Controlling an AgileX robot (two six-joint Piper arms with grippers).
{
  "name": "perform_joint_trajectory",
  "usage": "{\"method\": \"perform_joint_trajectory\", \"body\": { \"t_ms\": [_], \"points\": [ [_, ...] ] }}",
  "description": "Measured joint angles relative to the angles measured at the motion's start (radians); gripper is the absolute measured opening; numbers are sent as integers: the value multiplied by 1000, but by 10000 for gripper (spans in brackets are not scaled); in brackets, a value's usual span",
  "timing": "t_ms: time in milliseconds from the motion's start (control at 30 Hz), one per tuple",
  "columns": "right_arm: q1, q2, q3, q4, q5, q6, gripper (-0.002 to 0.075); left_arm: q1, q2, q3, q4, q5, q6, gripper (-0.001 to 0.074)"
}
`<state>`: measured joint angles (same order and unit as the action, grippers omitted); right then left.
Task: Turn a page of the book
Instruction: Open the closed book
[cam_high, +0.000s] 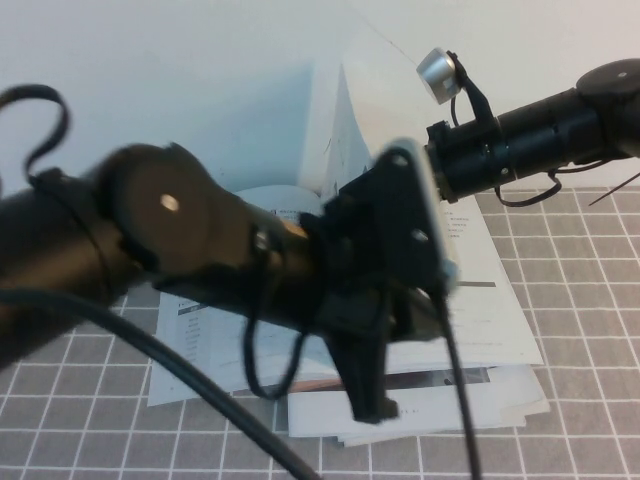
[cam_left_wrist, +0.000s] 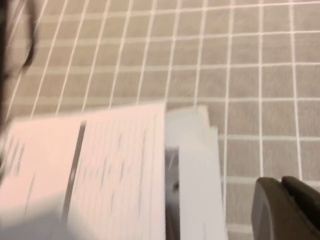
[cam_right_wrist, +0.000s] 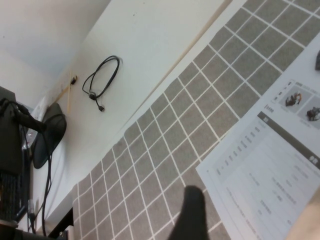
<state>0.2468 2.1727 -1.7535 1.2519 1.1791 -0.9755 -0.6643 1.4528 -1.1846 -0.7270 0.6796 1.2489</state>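
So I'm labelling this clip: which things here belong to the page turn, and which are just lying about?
Job:
thin white softcover book
glossy white page standing up
left gripper, above the book's near edge
right gripper, hidden behind the lifted page

Lying about:
white papers under the book
black cable loop on the floor

The worktop (cam_high: 590, 300) is covered by a grey cloth marked with a white grid. A stack of white papers (cam_high: 430, 410) is seen lying on it. In the right wrist view, a black cable (cam_right_wrist: 102, 80) is coiled on the pale floor beyond the worktop's edge, and dark equipment (cam_right_wrist: 47, 132) is seen nearby.
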Motion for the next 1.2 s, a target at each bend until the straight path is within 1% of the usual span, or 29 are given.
{"method": "perform_joint_trajectory", "body": {
  "t_ms": [133, 233, 300, 500, 767, 1000, 1200],
  "points": [
    [1, 0, 0, 7, 0, -4, 571, -153, 39, 0, 47, -129, 25, -4],
    [1, 0, 0, 9, 0, -4, 571, -216, 72, 0, 76, -245, 20, -4],
    [1, 0, 0, 9, 0, -4, 571, -231, 97, 0, 88, -307, 9, -4],
    [1, 0, 0, 11, 7, -8, 571, -223, 169, 0, 101, -427, -45, -4],
    [1, 0, 0, 11, 7, -8, 571, -207, 217, 0, 105, -475, -111, -4],
    [1, 0, 0, 11, 11, -10, 571, -199, 263, 0, 103, -515, -125, -4],
    [1, 0, 0, 9, 11, -10, 571, -152, 293, 2, 102, -515, -200, -4]
  ]
}}
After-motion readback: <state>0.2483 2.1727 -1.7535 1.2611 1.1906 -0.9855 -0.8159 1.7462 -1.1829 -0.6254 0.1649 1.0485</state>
